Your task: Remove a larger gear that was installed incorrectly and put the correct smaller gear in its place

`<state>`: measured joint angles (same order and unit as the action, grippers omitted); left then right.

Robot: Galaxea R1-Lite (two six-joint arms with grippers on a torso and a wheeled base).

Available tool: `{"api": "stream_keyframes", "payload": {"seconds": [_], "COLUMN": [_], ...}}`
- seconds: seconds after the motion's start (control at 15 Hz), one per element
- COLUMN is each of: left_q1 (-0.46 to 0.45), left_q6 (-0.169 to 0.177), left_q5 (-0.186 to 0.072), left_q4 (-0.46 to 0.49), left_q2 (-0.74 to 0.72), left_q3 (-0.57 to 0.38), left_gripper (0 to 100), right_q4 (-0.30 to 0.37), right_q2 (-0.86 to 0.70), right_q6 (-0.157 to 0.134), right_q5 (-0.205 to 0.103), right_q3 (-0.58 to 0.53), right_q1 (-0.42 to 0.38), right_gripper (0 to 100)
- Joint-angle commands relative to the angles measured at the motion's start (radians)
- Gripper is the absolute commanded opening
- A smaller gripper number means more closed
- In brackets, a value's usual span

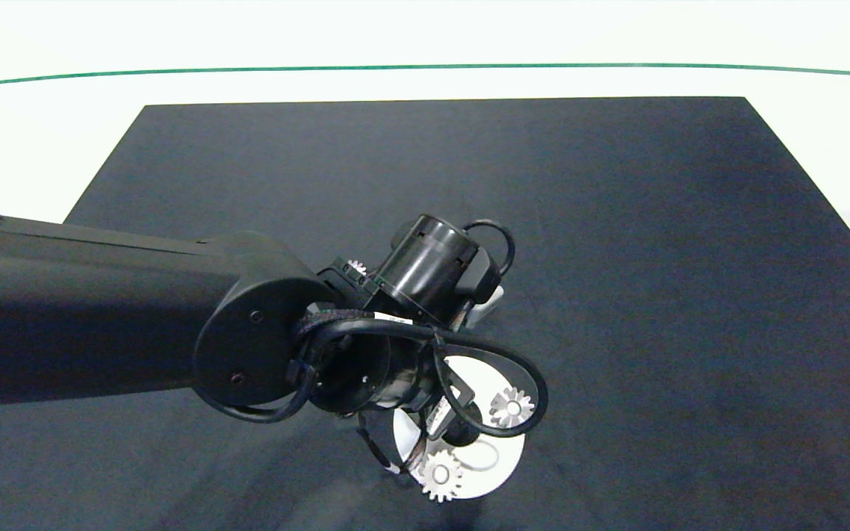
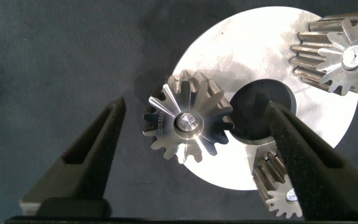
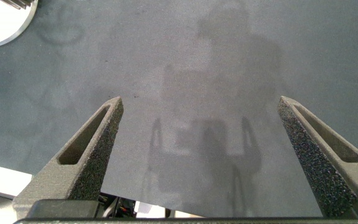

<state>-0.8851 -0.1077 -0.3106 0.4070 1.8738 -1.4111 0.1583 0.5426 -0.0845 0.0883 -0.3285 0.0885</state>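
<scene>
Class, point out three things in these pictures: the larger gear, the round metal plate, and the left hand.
larger gear (image 2: 188,122): left wrist view, on its shiny centre.
metal plate (image 2: 241,56): left wrist view, on its bare surface.
left hand (image 2: 195,102): left wrist view, midway between its open fingertips.

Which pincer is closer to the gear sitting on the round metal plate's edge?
Left. The left pincer hangs open right over that gear on the round plate, one finger on each side. The right pincer is open over bare mat, away from the plate.
</scene>
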Motion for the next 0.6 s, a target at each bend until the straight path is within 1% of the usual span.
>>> {"api": "stream_keyframes", "payload": {"seconds": [0.07, 0.6], "left_q1": [0.000, -0.002], "left_q6": [-0.007, -0.010], "left_q5": [-0.002, -0.002], "left_q4": [0.003, -0.007], "left_q2": [-0.001, 0.018], "left_q3": [0.006, -0.002], "left_gripper": [84, 68], "right_q4": [0.000, 0.000], "right_q2": [-0.001, 0.000], "right_q6": [0.000, 0.000], "right_q5": [0.002, 0.002], "right_q3": [0.000, 0.005], "right_q1": [0.000, 0.000], "right_gripper": [100, 100]}}
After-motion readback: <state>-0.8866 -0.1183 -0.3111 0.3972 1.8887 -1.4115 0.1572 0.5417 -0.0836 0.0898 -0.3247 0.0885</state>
